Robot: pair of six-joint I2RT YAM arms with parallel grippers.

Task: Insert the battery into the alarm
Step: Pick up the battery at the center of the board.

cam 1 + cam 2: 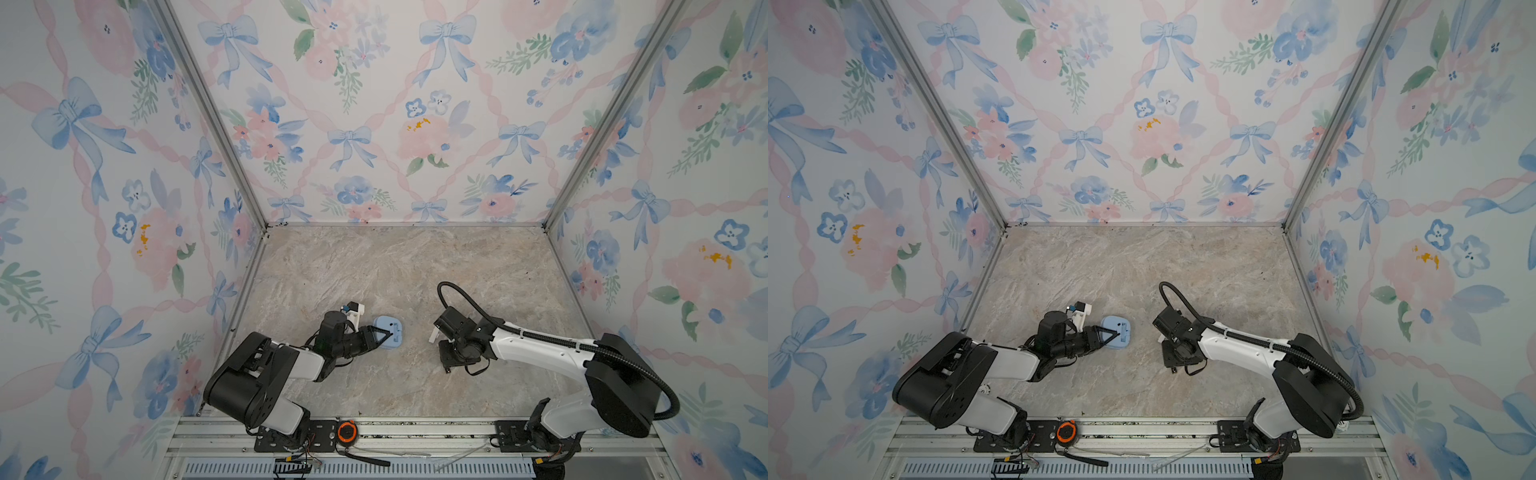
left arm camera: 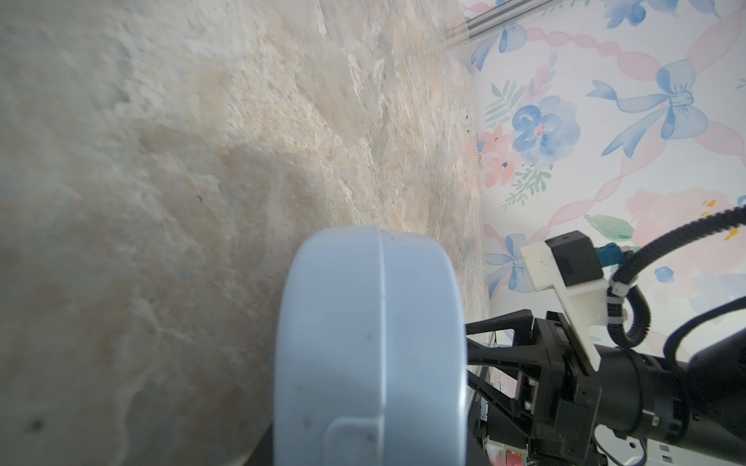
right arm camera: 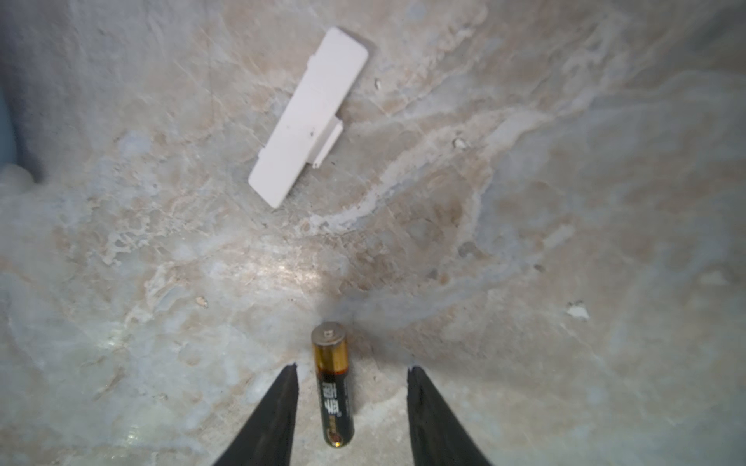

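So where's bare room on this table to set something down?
Bare: the far half of the table up to the back wall, and the near strip along the front rail. Crowded: mid-table, where the left gripper holds the alarm and the right gripper straddles the battery by the white cover.

The desk (image 3: 524, 201) looks like veined stone, smooth, with a soft sheen where light glares off it. The alarm (image 2: 363, 343) is smooth, matt pale-blue plastic with a moulded seam, and the cover (image 3: 306, 117) is matt white plastic. The battery (image 3: 333, 387) has a glossy black-and-copper wrap and a bare metal end; the right fingers (image 3: 270, 419) look matt black.
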